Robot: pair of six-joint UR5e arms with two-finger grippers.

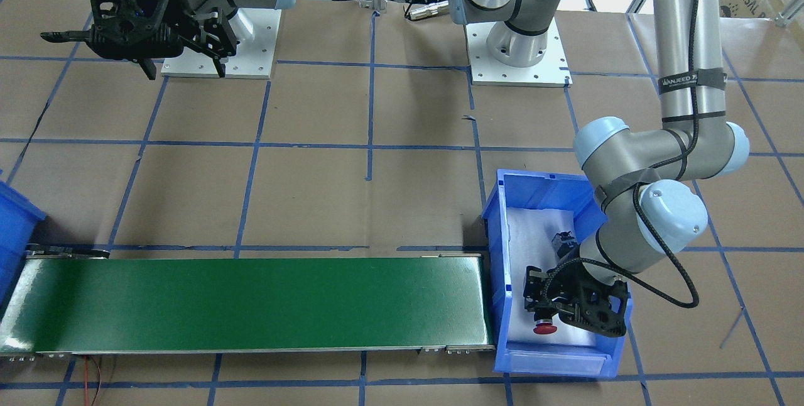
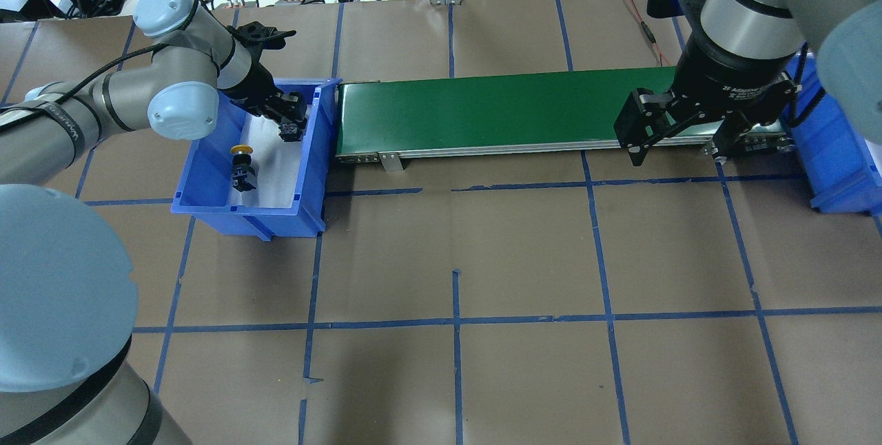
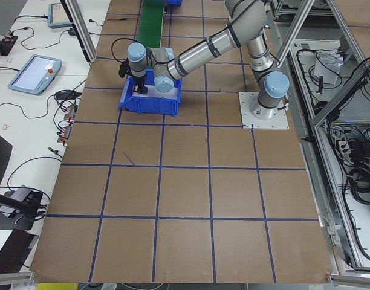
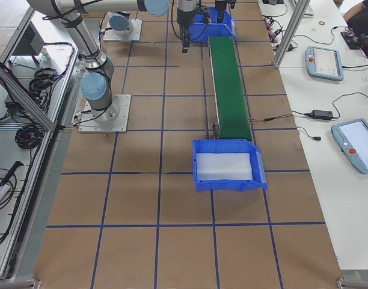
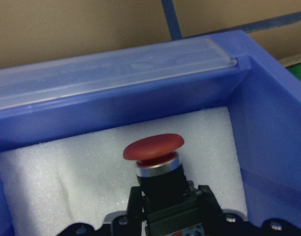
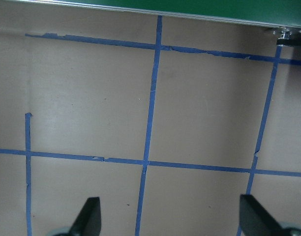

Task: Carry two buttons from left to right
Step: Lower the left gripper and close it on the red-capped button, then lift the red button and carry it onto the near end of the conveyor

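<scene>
Since the green conveyor [image 2: 503, 111] bridges the left blue bin [image 2: 238, 214] and the right blue bin [image 2: 837, 176], it looks meant to carry parts across. The right gripper [image 6: 170, 219] hangs wide open and empty near the belt's right end, probably placed to receive. The left gripper [image 2: 288, 116] sits inside the left bin, closed on the black body of the red button [image 5: 154, 147], mushroom cap poking forward over white foam [image 5: 67, 182]. The yellow button [image 2: 242, 166] lies nearby on the foam, ungripped.
</scene>
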